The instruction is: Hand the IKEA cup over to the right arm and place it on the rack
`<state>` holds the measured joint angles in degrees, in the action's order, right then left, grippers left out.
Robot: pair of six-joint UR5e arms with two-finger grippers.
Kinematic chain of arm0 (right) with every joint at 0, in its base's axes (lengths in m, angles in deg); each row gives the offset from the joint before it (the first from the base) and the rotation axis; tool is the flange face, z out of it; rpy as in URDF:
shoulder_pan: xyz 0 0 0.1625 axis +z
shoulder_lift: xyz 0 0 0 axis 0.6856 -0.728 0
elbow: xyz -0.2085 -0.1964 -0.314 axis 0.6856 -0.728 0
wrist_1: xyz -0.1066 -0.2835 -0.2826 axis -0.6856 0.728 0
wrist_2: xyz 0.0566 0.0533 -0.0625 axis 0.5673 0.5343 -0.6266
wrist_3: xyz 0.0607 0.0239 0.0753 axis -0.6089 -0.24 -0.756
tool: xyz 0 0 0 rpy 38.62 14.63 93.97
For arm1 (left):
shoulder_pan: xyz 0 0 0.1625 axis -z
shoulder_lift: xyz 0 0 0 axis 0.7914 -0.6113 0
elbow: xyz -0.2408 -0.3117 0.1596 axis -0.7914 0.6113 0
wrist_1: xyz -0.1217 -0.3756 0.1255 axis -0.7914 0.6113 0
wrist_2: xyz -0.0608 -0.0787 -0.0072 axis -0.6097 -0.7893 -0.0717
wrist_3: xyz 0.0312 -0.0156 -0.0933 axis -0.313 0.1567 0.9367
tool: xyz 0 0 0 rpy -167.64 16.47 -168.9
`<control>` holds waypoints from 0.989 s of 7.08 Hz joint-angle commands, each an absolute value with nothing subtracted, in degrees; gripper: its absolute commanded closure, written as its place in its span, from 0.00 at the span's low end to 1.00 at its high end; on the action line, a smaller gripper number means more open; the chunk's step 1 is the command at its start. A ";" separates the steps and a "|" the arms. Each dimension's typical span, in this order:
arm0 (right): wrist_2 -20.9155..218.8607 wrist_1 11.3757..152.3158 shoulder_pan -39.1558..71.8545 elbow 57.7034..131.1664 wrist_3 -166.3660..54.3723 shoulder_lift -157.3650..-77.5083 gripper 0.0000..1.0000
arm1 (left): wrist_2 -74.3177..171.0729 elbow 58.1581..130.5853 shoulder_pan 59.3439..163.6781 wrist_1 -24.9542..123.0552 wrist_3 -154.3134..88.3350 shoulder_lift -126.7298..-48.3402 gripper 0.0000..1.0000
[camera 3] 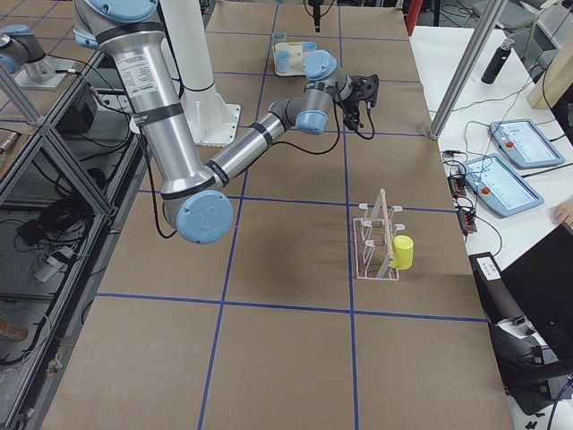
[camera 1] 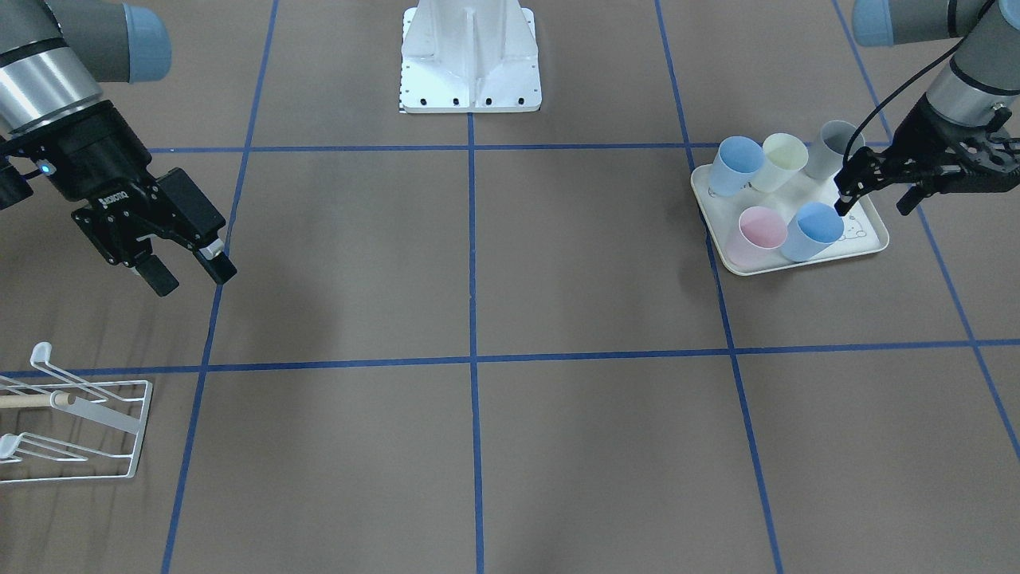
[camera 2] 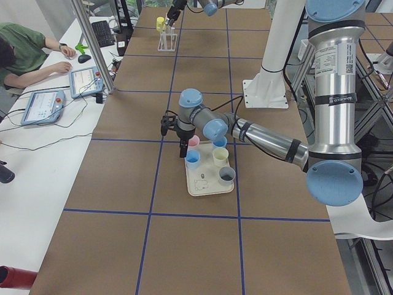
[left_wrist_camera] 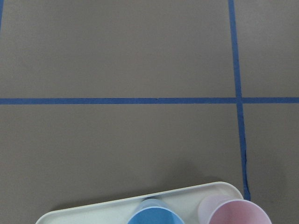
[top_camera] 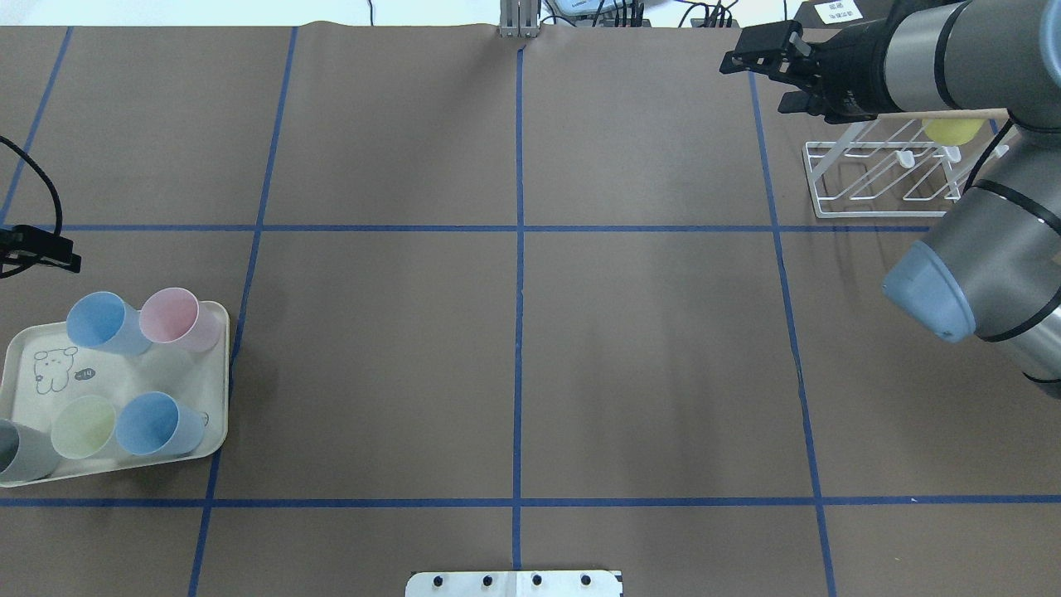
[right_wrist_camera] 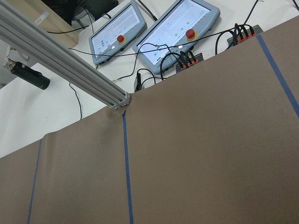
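Several pastel cups stand on a cream rabbit-print tray (camera 1: 868, 239): two blue (camera 1: 814, 227) (camera 1: 735, 163), a pink (camera 1: 761, 233), a pale yellow (camera 1: 782, 159) and a grey (camera 1: 830, 147). My left gripper (camera 1: 872, 207) hovers over the tray, open and empty, its fingertips well above the cups. My right gripper (camera 1: 195, 279) is open and empty, in the air well away from the tray. The white wire rack (top_camera: 891, 178) with its wooden dowel carries a yellow cup (top_camera: 953, 128). The right gripper (top_camera: 758, 83) is just left of the rack in the overhead view.
The robot's white base plate (camera 1: 470, 80) stands at the table's middle edge. Blue tape lines (top_camera: 518, 228) divide the brown table. Operator tablets and cables (camera 3: 501, 170) lie past the far side. The left wrist view shows the tray's edge (left_wrist_camera: 93, 207), a blue cup and the pink cup.
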<state>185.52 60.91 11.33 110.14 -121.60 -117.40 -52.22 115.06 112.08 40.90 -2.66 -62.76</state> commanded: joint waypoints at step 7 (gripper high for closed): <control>185.55 60.82 10.42 110.60 -121.67 -117.15 0.00 | -51.11 107.63 105.84 52.13 3.26 -60.92 1.00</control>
<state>185.48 60.82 10.42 110.53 -121.67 -117.15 -50.89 107.12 105.86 52.04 3.37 -61.56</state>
